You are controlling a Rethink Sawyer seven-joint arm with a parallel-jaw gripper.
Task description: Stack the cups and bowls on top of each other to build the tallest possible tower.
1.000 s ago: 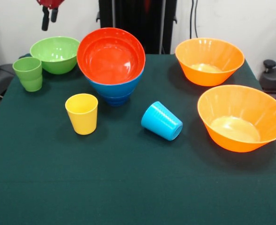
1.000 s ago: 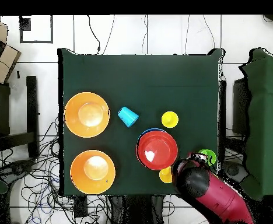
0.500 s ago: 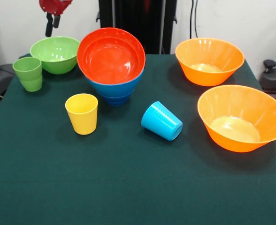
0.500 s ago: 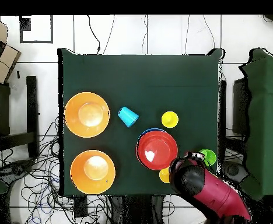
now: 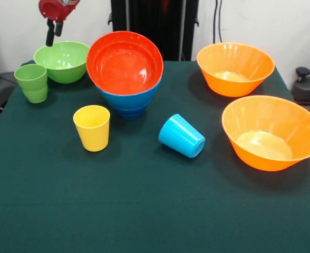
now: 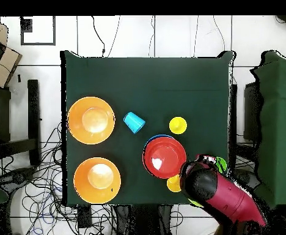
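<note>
Orange bowls (image 5: 235, 68): two; yellow cups (image 5: 91, 127): two.

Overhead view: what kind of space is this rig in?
Probably a robotics lab: a green-clothed table on a tiled floor, loose cables tangled beside it, and the red arm reaching in.

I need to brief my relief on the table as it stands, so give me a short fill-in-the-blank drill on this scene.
1. The light blue cup lies on its ____.
2. The red-orange bowl sits tilted on top of a ____ bowl.
3. The claw hangs above the ____ bowl.
4. The number of large orange bowls on the table is ____.

Missing words: side; blue; green; two
</note>
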